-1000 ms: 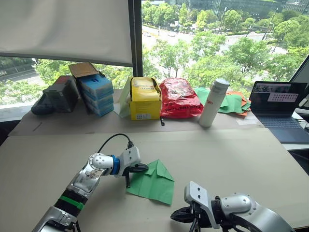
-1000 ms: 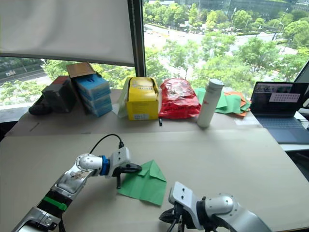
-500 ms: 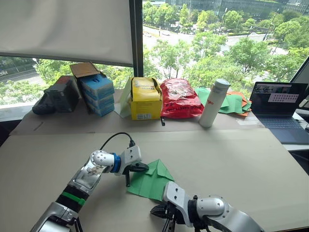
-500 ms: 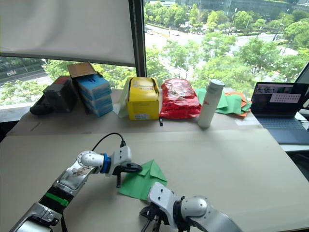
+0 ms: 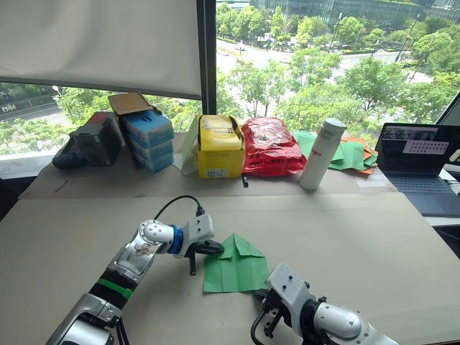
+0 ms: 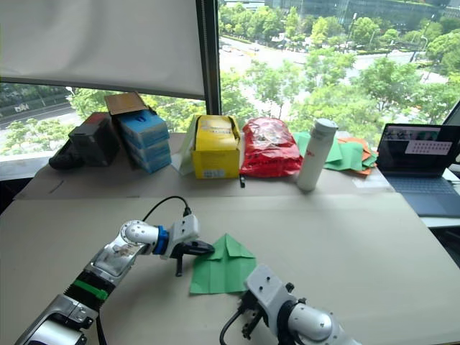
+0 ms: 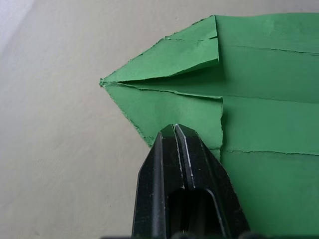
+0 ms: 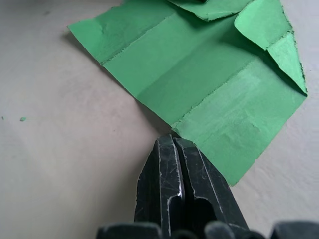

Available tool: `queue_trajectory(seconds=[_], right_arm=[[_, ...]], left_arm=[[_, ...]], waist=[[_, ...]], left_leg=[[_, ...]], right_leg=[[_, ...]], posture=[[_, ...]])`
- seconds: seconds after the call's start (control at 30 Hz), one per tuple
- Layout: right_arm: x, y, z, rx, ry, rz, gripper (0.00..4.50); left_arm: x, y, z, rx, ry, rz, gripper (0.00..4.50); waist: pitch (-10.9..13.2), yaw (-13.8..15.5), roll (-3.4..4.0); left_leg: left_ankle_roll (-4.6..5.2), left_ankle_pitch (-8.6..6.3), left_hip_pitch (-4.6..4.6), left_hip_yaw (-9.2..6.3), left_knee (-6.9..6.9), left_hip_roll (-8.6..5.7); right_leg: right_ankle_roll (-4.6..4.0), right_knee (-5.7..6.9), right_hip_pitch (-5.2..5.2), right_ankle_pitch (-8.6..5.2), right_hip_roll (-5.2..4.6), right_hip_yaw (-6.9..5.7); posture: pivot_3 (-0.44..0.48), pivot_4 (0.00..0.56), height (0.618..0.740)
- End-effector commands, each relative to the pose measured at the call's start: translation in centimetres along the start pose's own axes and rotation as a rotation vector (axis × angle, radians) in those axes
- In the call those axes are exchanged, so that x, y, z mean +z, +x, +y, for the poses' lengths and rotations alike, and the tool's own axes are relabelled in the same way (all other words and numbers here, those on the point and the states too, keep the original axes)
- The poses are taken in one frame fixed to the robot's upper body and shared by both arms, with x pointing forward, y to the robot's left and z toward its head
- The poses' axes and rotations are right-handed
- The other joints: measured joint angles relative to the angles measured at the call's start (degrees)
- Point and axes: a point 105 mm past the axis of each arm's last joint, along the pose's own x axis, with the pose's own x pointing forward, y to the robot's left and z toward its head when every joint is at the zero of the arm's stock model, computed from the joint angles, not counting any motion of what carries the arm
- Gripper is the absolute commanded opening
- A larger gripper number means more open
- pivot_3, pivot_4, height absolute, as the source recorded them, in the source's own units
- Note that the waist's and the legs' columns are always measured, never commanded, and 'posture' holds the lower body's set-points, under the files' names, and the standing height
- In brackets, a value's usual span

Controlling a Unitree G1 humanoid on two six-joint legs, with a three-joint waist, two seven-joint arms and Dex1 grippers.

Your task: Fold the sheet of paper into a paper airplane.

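Green sheet of paper partly folded to a point, flat on the table at lower centre, left gripper closed, tips at its left edge, right gripper closed at its near edge, gripping nothing

Your left gripper reaches in from the left with its fingers pressed together, tips down, while your right gripper, opposite and nearer you, has its fingers closed too, forearm angled inward.
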Motion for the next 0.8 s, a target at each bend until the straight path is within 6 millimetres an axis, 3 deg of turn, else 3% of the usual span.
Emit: queue_trajectory(seconds=[0.03, 0.23, 0.43, 0.8], right_arm=[[0.4, -0.2, -1.5, -0.127, 0.027, -0.034, 0.00], [2.0, 0.2, -1.9, -0.203, 0.176, -0.213, 0.00], [1.8, 1.0, -1.5, -0.195, 0.227, -0.289, 0.00], [5.9, 3.4, -2.5, -0.092, 0.120, -0.441, 0.00]], left_arm=[[-2.0, 0.4, -0.7, -0.024, -0.039, 0.079, 0.02], [-2.0, 0.4, -0.5, -0.023, -0.035, 0.084, 0.02], [-2.0, 0.3, -0.4, -0.022, -0.030, 0.087, 0.02], [-2.2, 0.2, -0.5, -0.022, -0.028, 0.096, 0.02]], waist=[[0.00, -0.01, 0.00], [0.01, -0.08, 0.01], [0.01, -0.33, 0.01], [0.02, -0.61, 0.02]], left_leg=[[0.00, 0.00, 0.00, -0.01, 0.00, 0.00], [0.01, 0.00, -0.03, 0.00, 0.00, -0.01], [0.03, -0.01, 0.00, 0.00, 0.00, -0.02], [0.02, -0.01, 0.01, -0.01, -0.02, -0.02]], right_leg=[[0.00, 0.00, 0.00, 0.00, 0.01, 0.00], [0.05, 0.00, -0.02, -0.03, 0.04, 0.02], [0.11, 0.01, 0.00, -0.06, 0.06, 0.05], [0.09, 0.07, -0.02, -0.07, 0.12, 0.07]], posture=[[0.000, 0.150, 0.740], [0.000, 0.150, 0.740], [0.000, 0.150, 0.740], [0.000, 0.150, 0.740]])
